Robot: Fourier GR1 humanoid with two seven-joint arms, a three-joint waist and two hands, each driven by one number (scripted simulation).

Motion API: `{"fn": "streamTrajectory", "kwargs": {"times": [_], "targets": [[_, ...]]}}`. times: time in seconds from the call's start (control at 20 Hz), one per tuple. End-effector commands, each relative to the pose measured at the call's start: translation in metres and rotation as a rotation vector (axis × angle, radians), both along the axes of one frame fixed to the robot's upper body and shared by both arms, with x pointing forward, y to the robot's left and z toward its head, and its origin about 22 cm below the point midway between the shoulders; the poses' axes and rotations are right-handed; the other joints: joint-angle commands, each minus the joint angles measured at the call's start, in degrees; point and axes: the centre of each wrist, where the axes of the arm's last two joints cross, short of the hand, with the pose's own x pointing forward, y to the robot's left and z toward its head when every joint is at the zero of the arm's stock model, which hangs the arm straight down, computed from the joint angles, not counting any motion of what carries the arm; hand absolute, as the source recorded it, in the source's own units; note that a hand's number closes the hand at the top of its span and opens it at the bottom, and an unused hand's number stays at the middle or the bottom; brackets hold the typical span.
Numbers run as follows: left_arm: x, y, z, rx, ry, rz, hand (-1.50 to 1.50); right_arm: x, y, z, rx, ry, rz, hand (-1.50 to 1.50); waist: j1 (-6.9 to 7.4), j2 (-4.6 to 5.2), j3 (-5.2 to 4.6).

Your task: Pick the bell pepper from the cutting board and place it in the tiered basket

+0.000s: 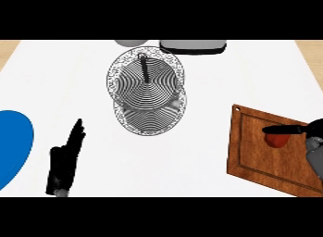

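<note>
A red bell pepper [278, 139] lies on the wooden cutting board [256, 157] at the right. My right hand [319, 129] comes in from the right edge, its fingers [287, 130] stretched straight over the pepper's top, apparently touching it and hiding part of it. The wire tiered basket [149, 92] stands in the middle of the counter, seen from above, with a black centre post. My left hand [66, 157] rests at the lower left, fingers straight and pointing up, holding nothing.
A blue plate [3, 148] lies at the left edge. A dark grey container [193, 46] and a grey rounded object [128, 42] sit at the back, behind the basket. White counter lies between basket and board.
</note>
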Motion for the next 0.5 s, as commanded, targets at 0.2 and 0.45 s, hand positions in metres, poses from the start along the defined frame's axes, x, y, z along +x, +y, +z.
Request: {"fn": "streamTrajectory", "kwargs": {"times": [0.2, 0.45], "targets": [[-0.007, -0.005, -0.003, -0.003, -0.005, 0.010, 0.00, 0.004, 0.005, -0.003, 0.061, 0.156, -0.178, -1.50, -0.52, 0.05, 0.21], [-0.011, 0.002, 0.001, -0.008, -0.004, 0.002, 0.00, 0.007, 0.019, -0.011, 0.076, 0.148, -0.175, -1.50, -0.16, 0.11, 0.22]]}}
